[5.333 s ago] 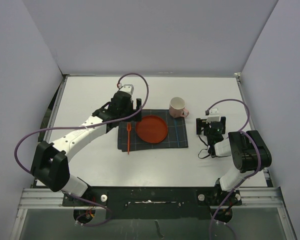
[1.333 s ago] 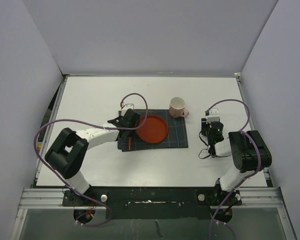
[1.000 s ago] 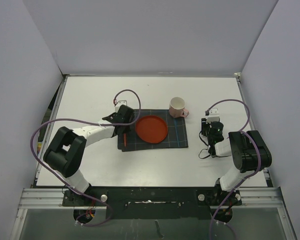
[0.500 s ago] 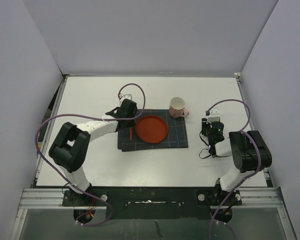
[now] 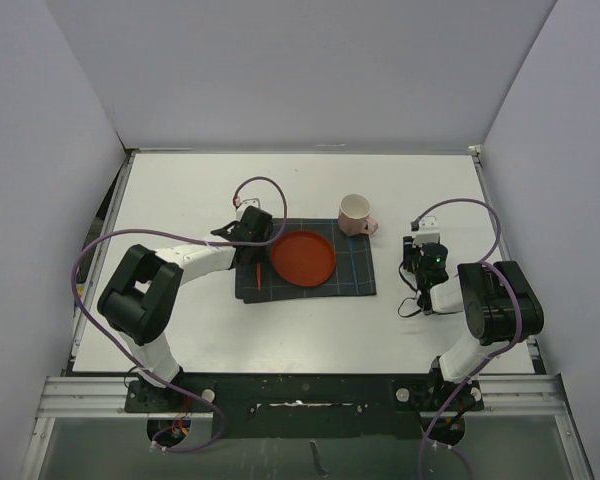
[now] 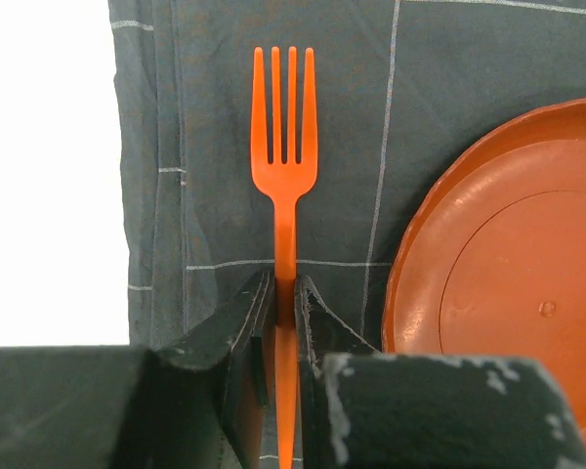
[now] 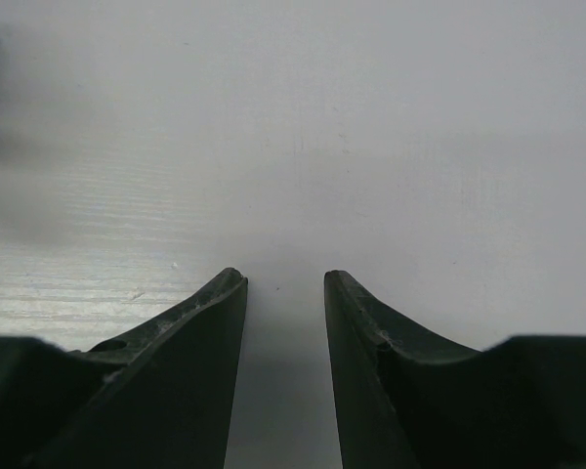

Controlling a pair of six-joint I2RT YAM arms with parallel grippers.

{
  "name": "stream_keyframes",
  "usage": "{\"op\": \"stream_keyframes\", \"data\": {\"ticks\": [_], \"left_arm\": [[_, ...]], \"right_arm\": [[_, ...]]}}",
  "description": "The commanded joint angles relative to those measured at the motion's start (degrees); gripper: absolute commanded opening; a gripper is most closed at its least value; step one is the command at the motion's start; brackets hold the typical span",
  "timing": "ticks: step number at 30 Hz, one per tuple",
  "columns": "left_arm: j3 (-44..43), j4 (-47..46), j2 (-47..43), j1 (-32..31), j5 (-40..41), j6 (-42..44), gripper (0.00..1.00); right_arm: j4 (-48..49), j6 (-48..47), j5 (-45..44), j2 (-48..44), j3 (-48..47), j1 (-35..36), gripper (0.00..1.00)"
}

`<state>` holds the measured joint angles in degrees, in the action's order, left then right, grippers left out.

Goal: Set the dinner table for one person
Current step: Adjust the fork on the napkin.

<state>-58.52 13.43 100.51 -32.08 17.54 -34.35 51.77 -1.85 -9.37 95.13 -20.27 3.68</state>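
Note:
My left gripper (image 6: 285, 293) is shut on the handle of an orange fork (image 6: 284, 147). The fork's tines reach out over the left part of the dark grid-lined mat (image 6: 205, 147), just left of the orange plate (image 6: 508, 283). From above, the left gripper (image 5: 252, 232) hangs over the mat's (image 5: 350, 278) left end, and the fork (image 5: 259, 276) shows beside the plate (image 5: 303, 257). A pink cup (image 5: 355, 213) stands at the mat's far right corner. My right gripper (image 7: 284, 278) is open and low over the bare white dinner table (image 7: 371, 117), right of the mat, with nothing between its fingers.
The right gripper (image 5: 425, 262) sits folded close to its own arm near the table's right rail (image 5: 488, 215). Grey walls close in the dinner table (image 5: 180, 190) on three sides. Purple cables loop off both arms.
The fork lay loose on the mat's left part five seconds ago; now my left gripper holds it. Over the last second that gripper shifted slightly above the mat's left end. The right arm stayed still.

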Motion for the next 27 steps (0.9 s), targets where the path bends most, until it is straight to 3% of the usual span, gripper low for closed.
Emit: {"op": "stream_keyframes", "data": {"ticks": [1,14,27], "left_arm": [[-1.2,-1.8,-0.8,0.3,0.3,-1.1,0.09],[-1.0,-1.3,-0.6,0.3,0.0,-1.6,0.1],[0.0,-1.6,-1.7,0.1,0.9,-1.9,0.27]], "right_arm": [[2.9,0.5,0.2,-2.0,-1.0,-0.4,0.39],[2.8,0.5,0.2,-2.0,-1.1,-0.5,0.38],[2.8,0.5,0.3,-2.0,-1.1,-0.4,0.38]]}}
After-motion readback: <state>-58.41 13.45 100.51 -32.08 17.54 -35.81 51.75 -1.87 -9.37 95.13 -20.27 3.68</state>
